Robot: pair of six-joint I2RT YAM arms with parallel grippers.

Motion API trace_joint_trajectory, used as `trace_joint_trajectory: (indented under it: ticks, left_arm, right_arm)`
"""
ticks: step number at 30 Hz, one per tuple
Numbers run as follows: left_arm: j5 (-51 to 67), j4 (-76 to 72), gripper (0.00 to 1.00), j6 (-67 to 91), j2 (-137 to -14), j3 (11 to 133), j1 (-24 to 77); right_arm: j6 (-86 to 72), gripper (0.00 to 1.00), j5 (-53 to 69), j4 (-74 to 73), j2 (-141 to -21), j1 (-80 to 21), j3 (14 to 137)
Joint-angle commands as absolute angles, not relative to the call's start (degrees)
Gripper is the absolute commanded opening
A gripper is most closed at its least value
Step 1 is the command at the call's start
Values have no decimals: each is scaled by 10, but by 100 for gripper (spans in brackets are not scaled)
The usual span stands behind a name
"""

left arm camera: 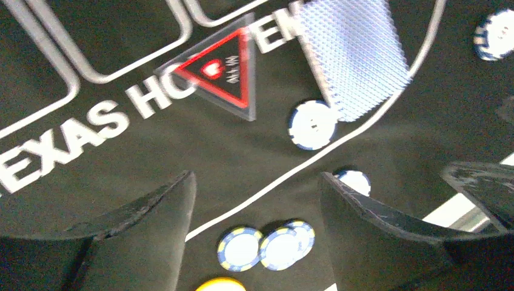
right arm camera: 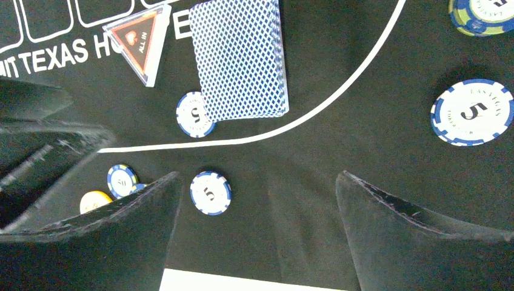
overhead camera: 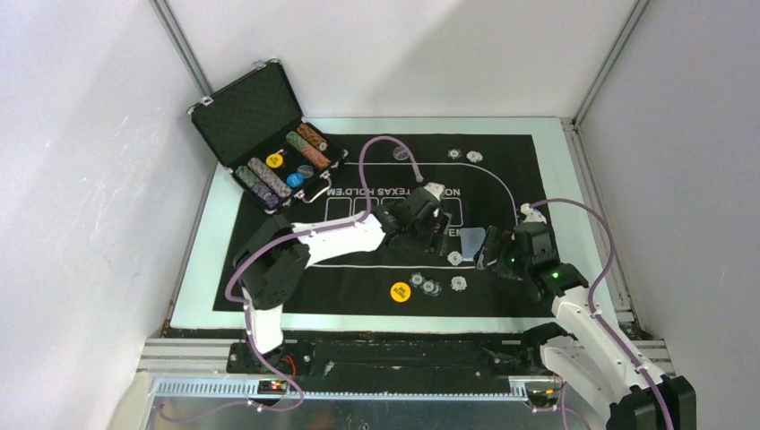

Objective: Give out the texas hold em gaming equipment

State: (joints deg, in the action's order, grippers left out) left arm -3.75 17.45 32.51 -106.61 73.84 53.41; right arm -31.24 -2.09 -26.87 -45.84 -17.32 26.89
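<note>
Starting with the top external view: the left gripper [overhead camera: 435,228] and the right gripper [overhead camera: 493,251] both hang low over the black mat with white lettering [overhead camera: 502,179] on the pale bench [overhead camera: 202,260]. The blue-backed deck of playing cards [overhead camera: 472,242] lies between them, just beside the right gripper, so the right arm is judged the nearer. Counted on the mat: four small pale-and-dark poker chips [overhead camera: 459,283] on the near side, three at the far edge, and one yellow round disc [overhead camera: 401,291]. The open black metal-edged case [overhead camera: 255,125] at the far left holds rows of chips plus one yellow and one blue disc.

Left wrist view: the left gripper [left arm camera: 254,212] stands wide and empty. One red-black triangle marker [left arm camera: 221,73] lies ahead, with the deck to its right. Chips: one touching the deck's near corner, one by the right finger, an overlapping cluster between the fingers whose number cannot be told, and one at the upper right edge.

Right wrist view: the right gripper [right arm camera: 260,224] is spread wide, holding nothing. The deck [right arm camera: 239,57] lies straight ahead, its long axis running away from the gripper, so the jaws would span its short side. Counted: one deck, one triangle, three blue-and-white chips marked 5, one marked 50, one greenish chip cut off at the corner, one yellow disc.
</note>
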Motion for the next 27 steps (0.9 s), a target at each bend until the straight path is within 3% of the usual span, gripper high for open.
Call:
trace_joint_trajectory:
  ticks: [1,3,8,16,27]
  left_arm:
    - [39,103,82,145,-1085,762,563]
    - [53,82,91,56,-1082,746,573]
    - [56,103,95,-26,-1113,790,574]
    - [109,123,89,-53,-1189,854,575]
    - [91,155,76,-62,-1237,895,575]
  right_arm:
    - [-314,99,-9,-251,-444,-159,265]
    - [-313,99,2,-249,-444,-152,263]
    - [-313,99,25,-245,-442,-140,258]
    - [-312,99,33,-247,-428,-130,254]
    - [-313,99,42,-245,-427,-122,251]
